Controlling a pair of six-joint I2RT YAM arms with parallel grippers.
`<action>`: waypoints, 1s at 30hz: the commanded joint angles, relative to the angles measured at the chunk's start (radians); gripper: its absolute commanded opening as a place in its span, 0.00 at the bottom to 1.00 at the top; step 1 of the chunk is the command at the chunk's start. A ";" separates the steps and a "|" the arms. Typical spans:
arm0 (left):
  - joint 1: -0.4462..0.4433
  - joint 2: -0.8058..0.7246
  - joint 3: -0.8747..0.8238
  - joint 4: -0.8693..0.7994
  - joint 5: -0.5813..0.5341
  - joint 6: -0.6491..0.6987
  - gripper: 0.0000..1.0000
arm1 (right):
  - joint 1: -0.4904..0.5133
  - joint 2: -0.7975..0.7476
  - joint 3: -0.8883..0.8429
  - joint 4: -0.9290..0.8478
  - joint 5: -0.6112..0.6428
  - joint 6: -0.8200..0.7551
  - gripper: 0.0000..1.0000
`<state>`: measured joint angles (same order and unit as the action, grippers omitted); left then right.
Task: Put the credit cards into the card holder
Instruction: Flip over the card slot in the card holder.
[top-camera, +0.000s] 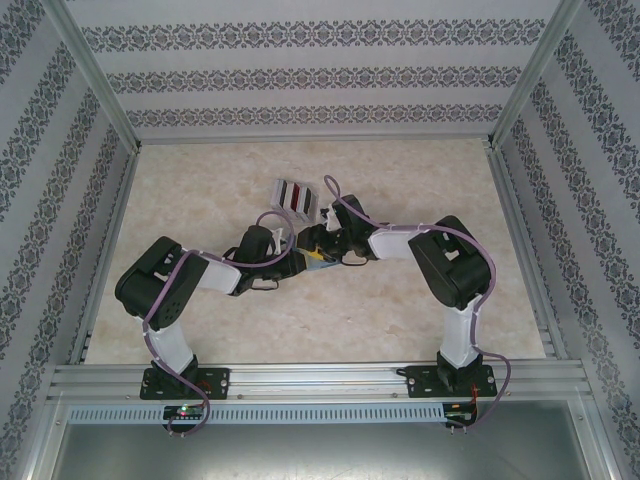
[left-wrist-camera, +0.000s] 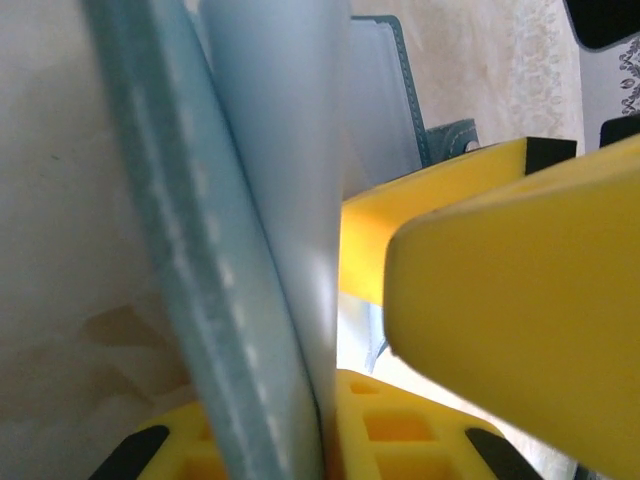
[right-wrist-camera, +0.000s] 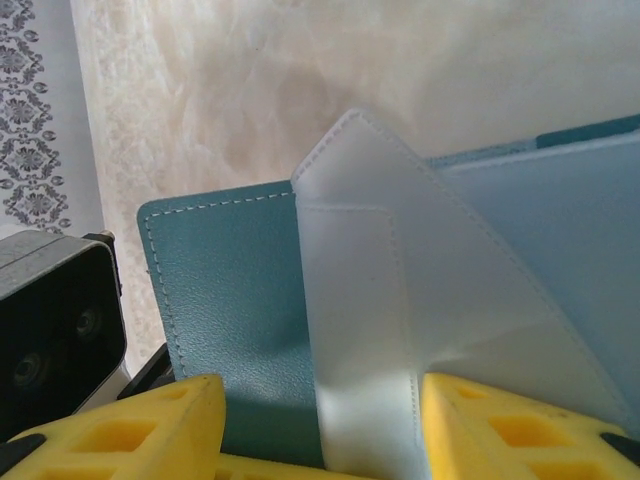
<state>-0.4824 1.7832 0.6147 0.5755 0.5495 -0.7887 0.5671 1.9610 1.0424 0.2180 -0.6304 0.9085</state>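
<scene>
The teal-blue card holder (top-camera: 318, 258) hangs between both grippers at the table's middle. In the left wrist view its teal cover (left-wrist-camera: 200, 260) and pale inner leaf (left-wrist-camera: 290, 150) run down into my left gripper (left-wrist-camera: 325, 440), which is slightly open around their lower edge. My right gripper (right-wrist-camera: 322, 430) stands open, its yellow fingers either side of the teal cover (right-wrist-camera: 230, 310) and a creased pale sleeve (right-wrist-camera: 370, 300). A right fingertip (left-wrist-camera: 520, 330) looms yellow beside the holder. The black and red credit cards (top-camera: 299, 196) stand edge-on in the grey-white rack (top-camera: 283, 189) just behind the grippers.
The rack sits on the marble-patterned table (top-camera: 420, 180) just behind the two wrists, close to the right arm's cable (top-camera: 345, 208). Patterned walls enclose the table on three sides. The left arm's wrist camera (right-wrist-camera: 50, 320) is right beside my right gripper.
</scene>
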 joint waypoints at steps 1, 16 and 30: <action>-0.006 0.026 0.014 -0.084 0.024 0.047 0.17 | -0.005 0.021 0.027 0.020 -0.044 -0.039 0.54; 0.004 -0.009 0.016 -0.166 0.001 0.138 0.25 | -0.026 0.021 0.018 0.011 -0.075 -0.069 0.58; 0.024 -0.080 -0.011 -0.197 -0.027 0.186 0.56 | -0.030 0.026 0.033 0.037 -0.160 -0.048 0.58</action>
<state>-0.4824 1.7195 0.6384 0.4637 0.5755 -0.6334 0.5449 1.9743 1.0504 0.2234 -0.7502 0.8642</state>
